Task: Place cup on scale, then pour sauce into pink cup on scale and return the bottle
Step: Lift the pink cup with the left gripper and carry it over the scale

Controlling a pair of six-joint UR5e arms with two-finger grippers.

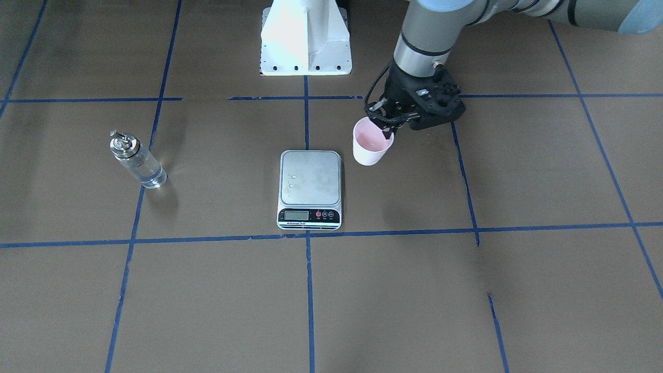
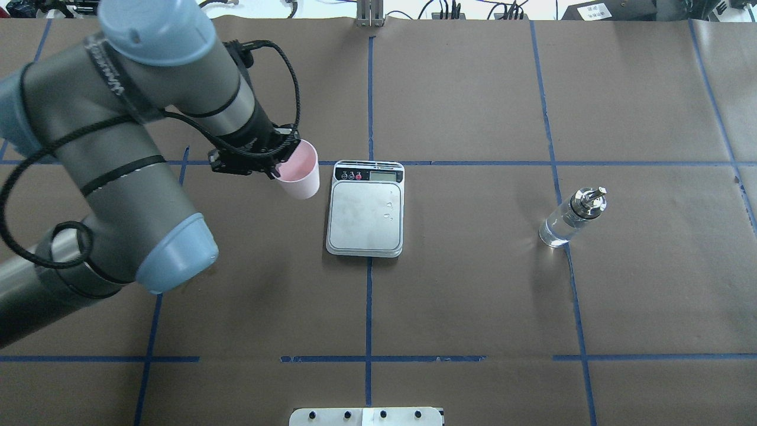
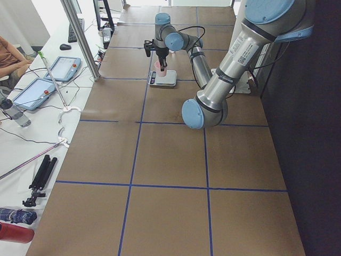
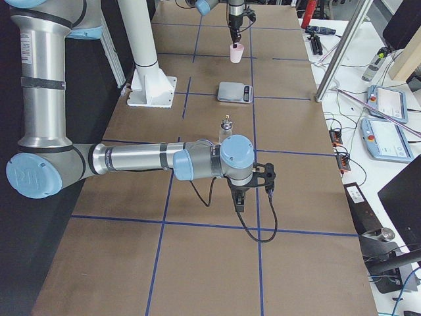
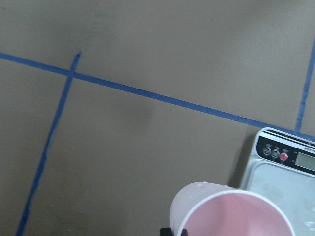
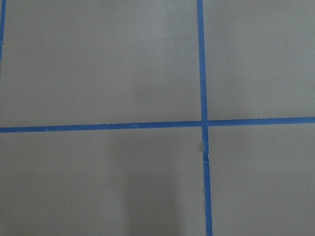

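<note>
Left end effector (image 1: 388, 133) is pinched on the rim of the cup (image 1: 370, 146).
The cup is held just beside the scale (image 1: 311, 178), not on it. The bottle (image 1: 138, 161) is stood well apart on the bench (image 1: 466, 290). Whether the right end effector (image 4: 239, 197) is spread cannot be told.

Grey arms (image 2: 130, 195), blue caps (image 2: 177, 260), black cables (image 2: 296, 94)
</note>
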